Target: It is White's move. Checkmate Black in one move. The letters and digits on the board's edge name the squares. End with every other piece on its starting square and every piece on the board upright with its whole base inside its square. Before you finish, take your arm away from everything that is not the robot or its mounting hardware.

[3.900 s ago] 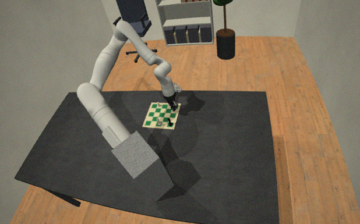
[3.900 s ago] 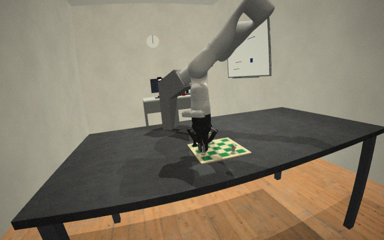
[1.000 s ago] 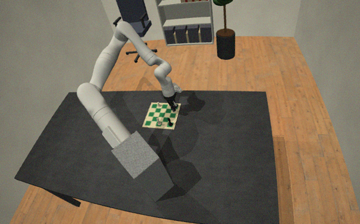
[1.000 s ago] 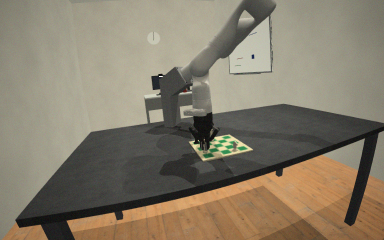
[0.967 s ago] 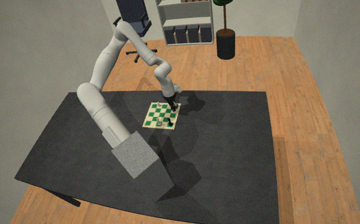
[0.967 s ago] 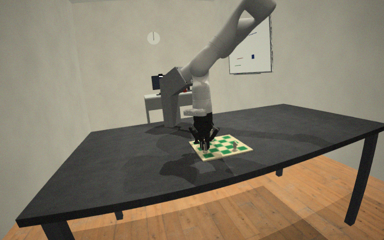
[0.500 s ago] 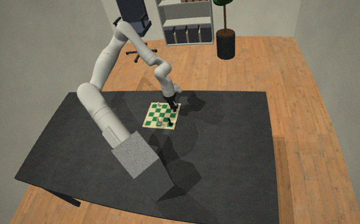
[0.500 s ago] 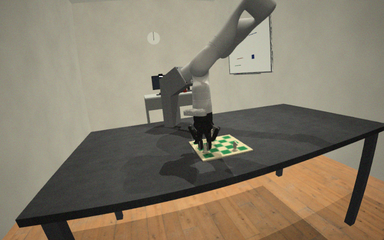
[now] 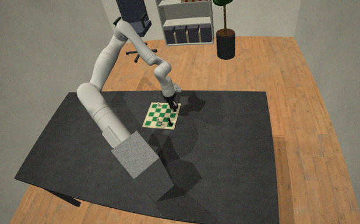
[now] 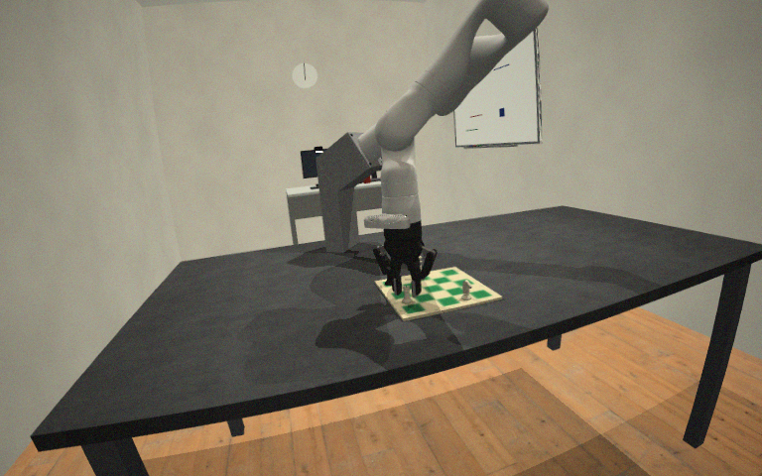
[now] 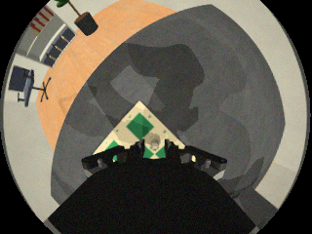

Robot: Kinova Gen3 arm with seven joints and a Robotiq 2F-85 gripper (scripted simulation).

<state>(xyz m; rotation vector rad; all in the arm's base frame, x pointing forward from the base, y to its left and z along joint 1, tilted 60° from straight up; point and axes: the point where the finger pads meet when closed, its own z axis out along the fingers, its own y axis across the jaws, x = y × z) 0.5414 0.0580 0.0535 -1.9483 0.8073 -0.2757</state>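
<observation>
A small green-and-cream chessboard point(image 9: 161, 115) lies on the black table and also shows in the exterior view point(image 10: 438, 292). My gripper point(image 10: 407, 289) points straight down over the square next to the board's corner square nearest the exterior view; it also shows in the top view point(image 9: 173, 108). Its fingers stand parted around a white piece point(image 10: 407, 295), which rests upright on the board. The wrist view shows this piece point(image 11: 154, 144) between the fingertips. Another white piece point(image 10: 465, 290) stands along the same edge. A black piece point(image 9: 170, 123) and a white piece point(image 9: 158, 121) stand near the opposite edge.
The arm's grey base block point(image 9: 134, 157) sits on the table near the board. A potted plant point(image 9: 225, 34), bookshelf point(image 9: 184, 6) and office chair point(image 9: 134, 17) stand on the wooden floor beyond the table.
</observation>
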